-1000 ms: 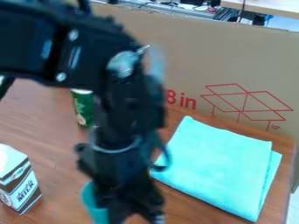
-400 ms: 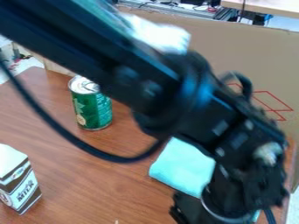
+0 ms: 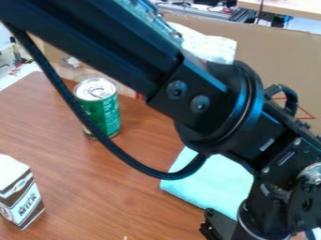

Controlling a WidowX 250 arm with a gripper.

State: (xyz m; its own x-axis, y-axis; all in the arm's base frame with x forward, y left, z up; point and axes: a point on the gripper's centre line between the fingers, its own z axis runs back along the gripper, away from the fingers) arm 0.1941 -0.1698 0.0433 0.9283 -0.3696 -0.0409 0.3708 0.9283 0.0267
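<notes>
The gripper (image 3: 222, 227) is low at the bottom right of the camera view, its lower end cut off by the frame's edge. It hangs in front of the right part of the folded turquoise cloth (image 3: 210, 180), and the arm covers much of that cloth. Whether gripper and cloth touch, I cannot tell. A green can (image 3: 103, 112) with a silver top stands upright at the upper left, behind the arm's black cable. At the lower left edge is an upright white and brown milk carton (image 3: 24, 199), apart from the gripper.
The wooden table (image 3: 119, 187) runs under everything. A cardboard panel (image 3: 276, 51) stands upright along its back. Behind it are cables and equipment. The arm crosses diagonally from the upper left, with its cable looping over the table's middle.
The arm has swung right, taking the gripper from the bottom middle to the bottom right. The can is uncovered more. A teal thing beside the gripper at first has left that spot.
</notes>
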